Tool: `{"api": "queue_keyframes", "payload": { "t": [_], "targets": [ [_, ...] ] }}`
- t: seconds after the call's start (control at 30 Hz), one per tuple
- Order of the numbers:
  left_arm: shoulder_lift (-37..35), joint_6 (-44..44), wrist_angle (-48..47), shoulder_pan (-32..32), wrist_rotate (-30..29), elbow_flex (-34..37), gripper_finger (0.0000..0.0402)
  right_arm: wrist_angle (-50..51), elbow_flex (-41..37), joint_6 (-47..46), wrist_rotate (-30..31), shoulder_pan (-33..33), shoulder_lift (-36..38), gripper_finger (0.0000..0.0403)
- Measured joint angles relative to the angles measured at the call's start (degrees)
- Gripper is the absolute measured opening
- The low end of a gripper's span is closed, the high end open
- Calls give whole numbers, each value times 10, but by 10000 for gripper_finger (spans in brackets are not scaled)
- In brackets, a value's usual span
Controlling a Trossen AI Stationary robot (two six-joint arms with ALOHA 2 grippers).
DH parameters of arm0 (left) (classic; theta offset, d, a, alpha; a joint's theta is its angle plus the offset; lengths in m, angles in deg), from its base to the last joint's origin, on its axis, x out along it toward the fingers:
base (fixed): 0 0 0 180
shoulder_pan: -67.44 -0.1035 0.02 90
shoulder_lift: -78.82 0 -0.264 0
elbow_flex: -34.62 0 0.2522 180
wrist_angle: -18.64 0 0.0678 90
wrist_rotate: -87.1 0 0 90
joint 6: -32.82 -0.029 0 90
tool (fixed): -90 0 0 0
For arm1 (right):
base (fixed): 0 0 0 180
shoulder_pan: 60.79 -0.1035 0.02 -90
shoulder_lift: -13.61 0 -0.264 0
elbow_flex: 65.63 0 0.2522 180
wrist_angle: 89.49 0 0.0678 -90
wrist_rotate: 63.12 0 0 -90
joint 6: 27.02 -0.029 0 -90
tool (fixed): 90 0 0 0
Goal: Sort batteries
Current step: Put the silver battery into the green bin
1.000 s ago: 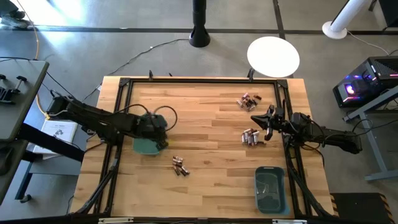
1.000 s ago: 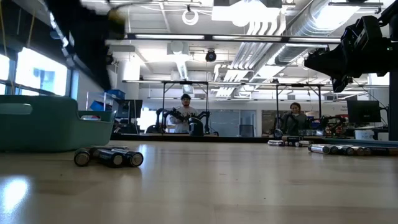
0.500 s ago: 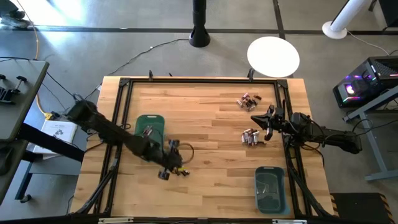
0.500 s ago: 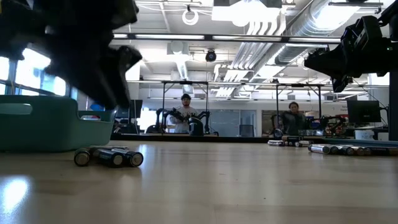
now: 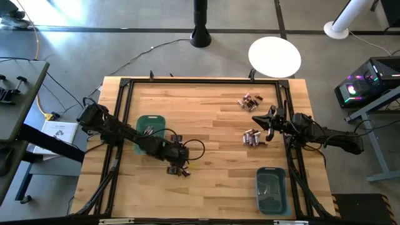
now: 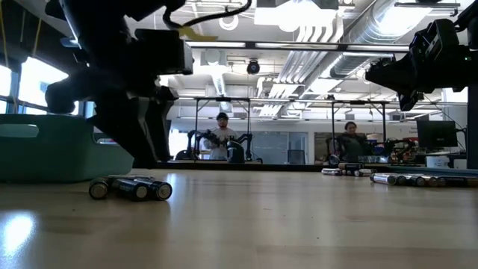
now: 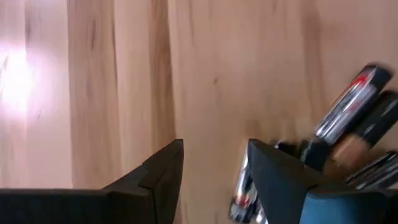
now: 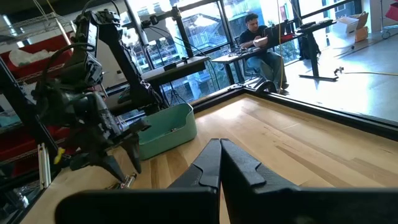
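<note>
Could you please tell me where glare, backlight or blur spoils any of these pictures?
Left wrist view: the batteries are smeared, with white glare on the table. Low view: the left arm is a dark shape against bright windows. High view: evenly lit.

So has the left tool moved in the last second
Yes. In the high view the left tool has swung off the left teal bin, which it covered a second ago, toward the table's near edge, and now hangs open over the small battery cluster.

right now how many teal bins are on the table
2: one teal bin on the table's left side, partly under the left arm, and another teal bin near the front right corner.
</note>
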Motion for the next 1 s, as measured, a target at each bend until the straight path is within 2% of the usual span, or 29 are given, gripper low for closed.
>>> {"api": "queue_keyframes", "payload": {
  "t": [0.2,0.7,1.0],
  "targets": [
    [0,-30,-18,0,30,-1,159,0,0,0,0,0,0,0],
    [0,-73,-17,-6,27,-1,159,0,0,0,0,0,0,0],
    [0,-108,-13,-6,46,-1,159,0,0,0,0,0,0,0]
  ]
}}
